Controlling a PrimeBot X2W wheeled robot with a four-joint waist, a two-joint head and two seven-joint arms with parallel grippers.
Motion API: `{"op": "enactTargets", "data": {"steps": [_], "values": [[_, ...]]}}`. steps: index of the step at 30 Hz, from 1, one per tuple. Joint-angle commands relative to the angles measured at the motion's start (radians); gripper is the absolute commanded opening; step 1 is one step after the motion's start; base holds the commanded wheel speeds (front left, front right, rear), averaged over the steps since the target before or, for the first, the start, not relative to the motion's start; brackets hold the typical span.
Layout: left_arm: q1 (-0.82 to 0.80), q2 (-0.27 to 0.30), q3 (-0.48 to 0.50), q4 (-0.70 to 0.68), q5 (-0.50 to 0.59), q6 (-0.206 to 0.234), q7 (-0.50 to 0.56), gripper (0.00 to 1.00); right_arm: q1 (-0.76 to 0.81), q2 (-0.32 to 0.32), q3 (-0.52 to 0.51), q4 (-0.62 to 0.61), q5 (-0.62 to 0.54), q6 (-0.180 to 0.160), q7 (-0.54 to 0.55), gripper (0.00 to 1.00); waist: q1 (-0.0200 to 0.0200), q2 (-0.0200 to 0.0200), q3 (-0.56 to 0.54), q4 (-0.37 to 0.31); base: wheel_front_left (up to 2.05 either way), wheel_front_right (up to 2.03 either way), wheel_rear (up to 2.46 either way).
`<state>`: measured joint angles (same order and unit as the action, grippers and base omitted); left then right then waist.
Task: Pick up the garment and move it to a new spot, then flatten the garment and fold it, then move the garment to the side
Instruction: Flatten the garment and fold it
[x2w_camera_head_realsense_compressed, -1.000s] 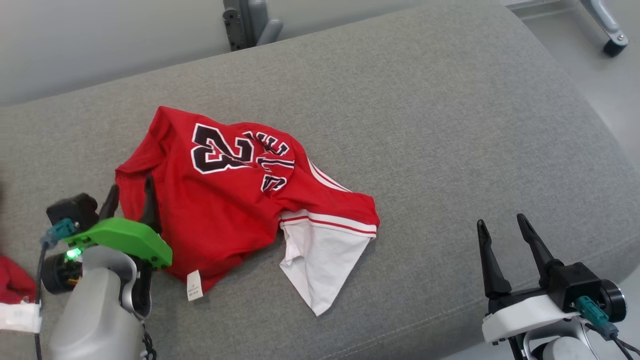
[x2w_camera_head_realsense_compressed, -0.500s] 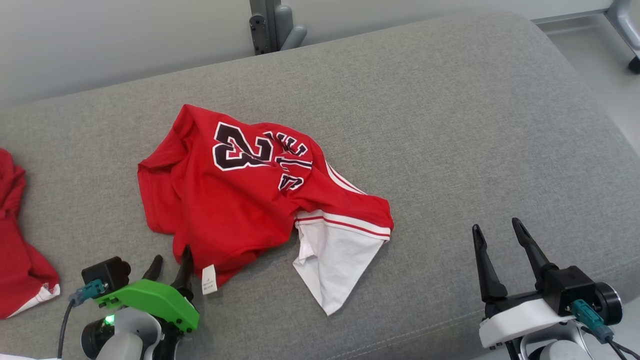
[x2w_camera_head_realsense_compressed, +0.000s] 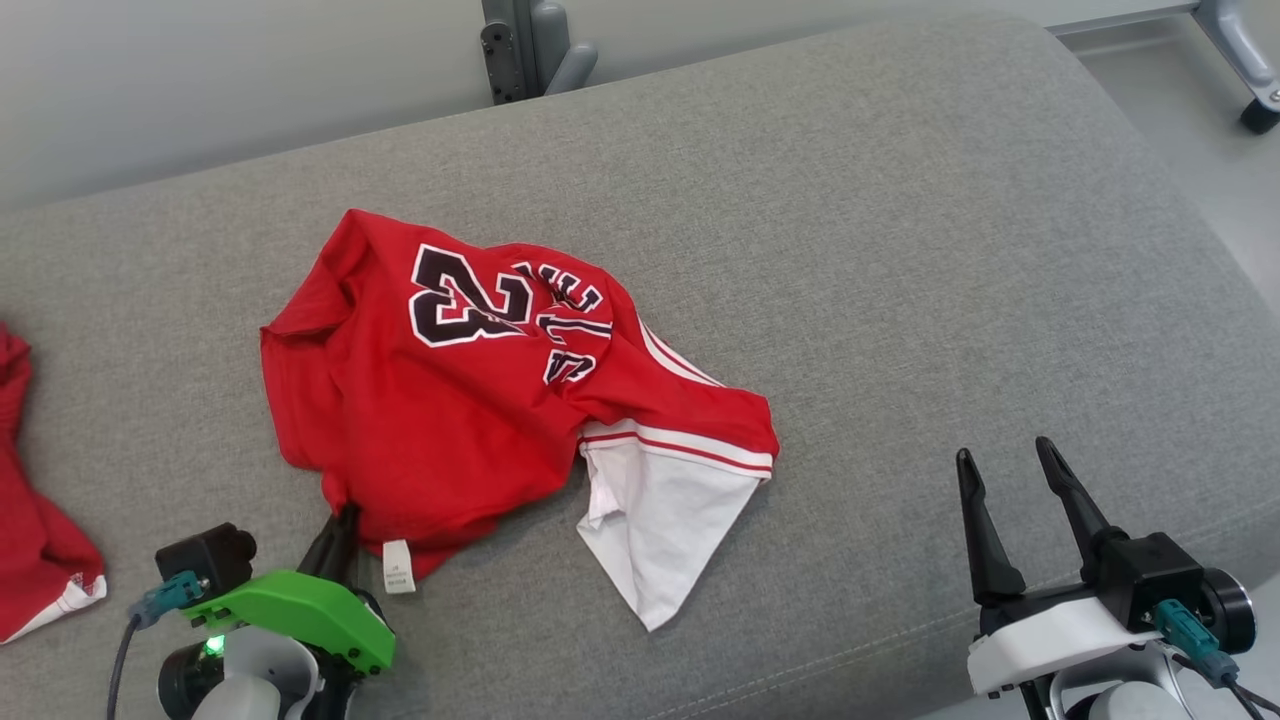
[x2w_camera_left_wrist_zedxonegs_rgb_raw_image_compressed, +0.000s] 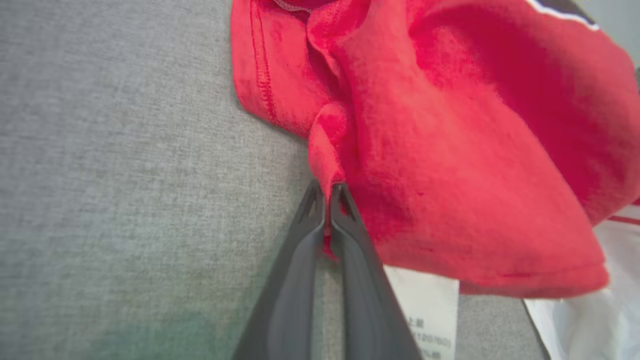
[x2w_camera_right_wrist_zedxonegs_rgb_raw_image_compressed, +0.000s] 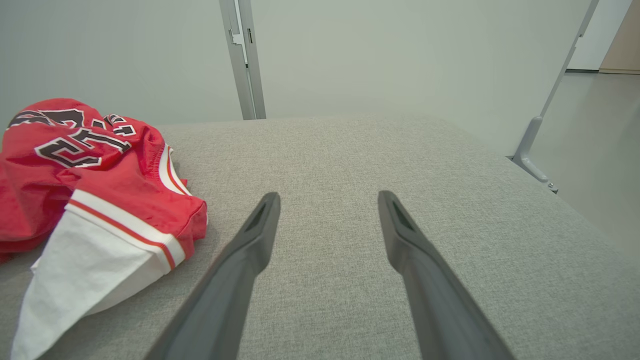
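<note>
Left tool pinches the red jersey at its seven o'clock hem; right tool, fingers spread, hovers at four o'clock over the grey cushion.

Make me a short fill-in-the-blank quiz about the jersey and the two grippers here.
The left gripper is ____ on the edge of the red jersey. The right gripper, empty, has its jaws ____ over the grey cushion. The number printed on the jersey is ____.
Missing words: shut; open; 23.
</note>
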<state>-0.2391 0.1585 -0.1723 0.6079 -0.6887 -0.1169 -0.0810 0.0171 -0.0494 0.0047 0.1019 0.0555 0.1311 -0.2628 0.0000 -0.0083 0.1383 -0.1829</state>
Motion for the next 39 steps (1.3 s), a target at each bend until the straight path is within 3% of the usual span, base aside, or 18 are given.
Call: {"op": "enactTargets", "data": {"steps": [1,8,17,21,27,28,29,32,36,39], "values": [[0.016,0.014,0.007,-0.012,-0.004,0.007,-0.008,0.00,0.012,-0.002,-0.005,0.000,0.004,-0.001,-0.003,1.00,0.0000,0.0083,-0.002,0.007,0.00,0.00,0.00],[0.096,0.036,0.056,-0.168,-0.016,0.081,-0.030,0.00,0.020,-0.002,-0.020,-0.003,0.004,-0.001,-0.003,1.00,0.0000,0.0083,-0.009,0.060,0.00,0.00,0.00],[0.299,0.059,0.090,-0.407,0.004,0.208,-0.002,0.00,0.032,-0.002,-0.008,0.003,-0.002,-0.001,-0.003,1.00,0.0000,0.0083,-0.027,0.137,0.00,0.00,0.00],[0.339,0.042,0.072,-0.427,0.002,0.210,0.005,0.00,0.031,-0.002,-0.003,0.006,-0.005,-0.001,-0.003,1.00,0.0000,0.0083,-0.032,0.155,0.00,0.00,0.00],[0.322,0.019,0.043,-0.321,0.008,0.185,-0.028,0.00,0.022,-0.002,0.012,0.017,-0.012,-0.001,-0.003,1.00,0.0000,0.0083,-0.038,0.163,0.00,0.00,0.00],[0.310,0.013,0.050,-0.303,0.006,0.185,-0.050,0.10,0.020,-0.002,0.014,0.017,-0.013,-0.001,-0.003,1.00,0.0000,0.0083,-0.039,0.161,0.00,0.00,0.00],[0.302,0.014,0.053,-0.285,0.014,0.182,-0.074,0.49,0.020,-0.002,0.017,0.017,-0.013,-0.001,-0.003,1.00,0.0000,0.0083,-0.041,0.159,0.00,0.00,0.00],[0.288,0.014,0.062,-0.240,0.030,0.170,-0.131,1.00,0.031,-0.002,0.023,0.019,-0.014,-0.001,-0.003,1.00,0.0000,0.0083,-0.047,0.148,0.00,0.00,0.00],[0.281,0.017,0.067,-0.210,0.043,0.166,-0.154,1.00,0.043,-0.002,0.022,0.018,-0.008,-0.001,-0.003,1.00,0.0000,0.0083,-0.057,0.132,0.00,0.00,0.00],[0.296,0.021,0.083,-0.219,0.051,0.191,-0.165,1.00,0.044,-0.002,0.021,0.017,-0.003,-0.001,-0.003,1.00,0.0000,0.0083,-0.062,0.121,0.00,0.00,0.00]]}}
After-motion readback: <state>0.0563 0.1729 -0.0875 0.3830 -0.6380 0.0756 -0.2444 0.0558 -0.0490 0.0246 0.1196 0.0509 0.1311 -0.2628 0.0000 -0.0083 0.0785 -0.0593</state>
